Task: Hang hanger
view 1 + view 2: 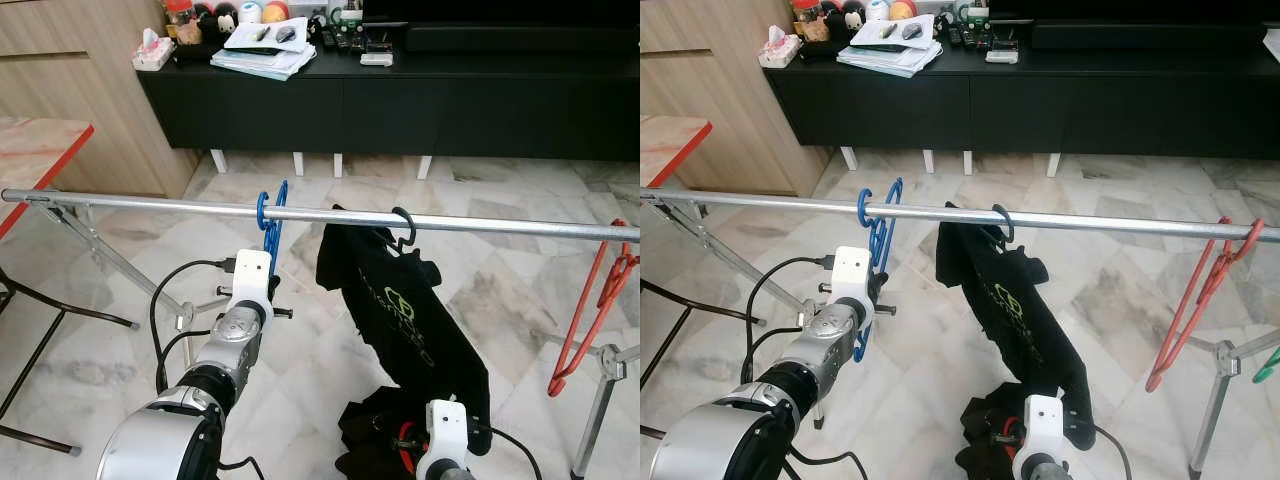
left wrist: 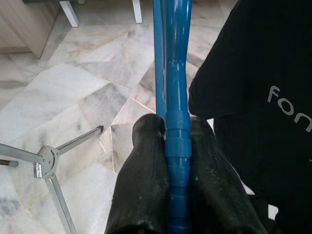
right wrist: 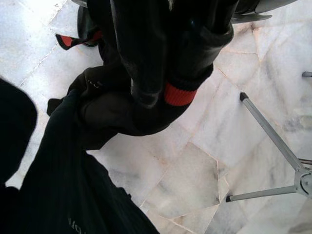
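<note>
rail: a silver metal rail (image 1: 480,222) runs left to right across the scene on folding legs above the marble floor (image 1: 500,290)
blue hanger: the blue hanger (image 1: 271,228) has its hook over the rail, left of centre, and its body hangs down toward the near side
left end effector: the left end effector (image 2: 178,161) reaches up from the near left, its two black fingers (image 2: 146,170) clamped on the blue hanger's lower bar, one on each side
black shirt: a black shirt (image 1: 405,320) with pale lettering hangs from a dark hook on the rail just right of the blue hanger, draping down to the near right
right end effector: the right end effector (image 3: 170,73) sits low at the near right, pressed together on a bunch of black cloth with a red trim (image 3: 179,95)
red hanger: a red hanger (image 1: 600,300) hangs at the far right end of the rail, well apart from the blue one
background: a black cabinet (image 1: 400,100) stands along the far wall with papers (image 1: 262,55) and a tissue box (image 1: 152,50) on top; a red-edged tabletop (image 1: 40,150) is at the left
</note>
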You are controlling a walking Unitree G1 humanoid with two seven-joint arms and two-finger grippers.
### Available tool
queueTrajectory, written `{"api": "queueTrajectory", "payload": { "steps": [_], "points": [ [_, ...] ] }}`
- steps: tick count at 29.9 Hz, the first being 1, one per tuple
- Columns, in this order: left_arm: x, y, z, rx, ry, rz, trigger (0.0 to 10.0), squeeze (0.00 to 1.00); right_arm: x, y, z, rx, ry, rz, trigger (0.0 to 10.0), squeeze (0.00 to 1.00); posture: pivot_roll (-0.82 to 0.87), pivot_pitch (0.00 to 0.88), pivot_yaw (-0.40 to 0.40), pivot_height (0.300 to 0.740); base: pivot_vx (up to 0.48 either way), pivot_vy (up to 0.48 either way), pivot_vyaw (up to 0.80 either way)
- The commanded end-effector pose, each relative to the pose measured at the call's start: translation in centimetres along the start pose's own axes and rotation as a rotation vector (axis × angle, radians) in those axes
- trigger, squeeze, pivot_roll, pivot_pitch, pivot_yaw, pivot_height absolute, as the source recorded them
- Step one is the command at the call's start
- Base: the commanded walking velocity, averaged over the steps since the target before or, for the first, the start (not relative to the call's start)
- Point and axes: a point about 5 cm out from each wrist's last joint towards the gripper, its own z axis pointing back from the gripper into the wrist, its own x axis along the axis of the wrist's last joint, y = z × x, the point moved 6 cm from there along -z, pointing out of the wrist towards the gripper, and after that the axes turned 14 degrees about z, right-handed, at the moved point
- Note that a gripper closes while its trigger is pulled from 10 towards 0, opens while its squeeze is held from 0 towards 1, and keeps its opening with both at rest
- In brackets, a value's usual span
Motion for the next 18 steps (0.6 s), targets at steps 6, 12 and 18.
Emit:
{"api": "queueTrajectory", "payload": {
  "steps": [6, 12, 18],
  "points": [
    [-0.3, 0.6, 0.2, 0.01, 0.0, 0.0, 0.0, 0.0, -0.9, 0.3, 0.2, 0.007, 0.021, -0.007, 0.0, 0.0, -0.09, 0.203, 0.066, 0.74, 0.0, 0.0, 0.0],
    [-0.3, 0.6, 0.2, 0.01, 0.0, 0.0, 0.0, 0.0, -0.9, 0.3, 0.2, 0.007, 0.021, -0.007, 0.0, 0.0, -0.09, 0.203, 0.066, 0.74, 0.0, 0.0, 0.0],
    [1.7, 3.1, 2.1, -0.018, -0.226, -0.053, 0.0, 0.0, 2.1, 0.4, -0.9, 0.02, -0.055, -0.005, 0.0, 0.0, -0.04, 0.139, 0.048, 0.74, 0.0, 0.0, 0.0]
  ]
}}
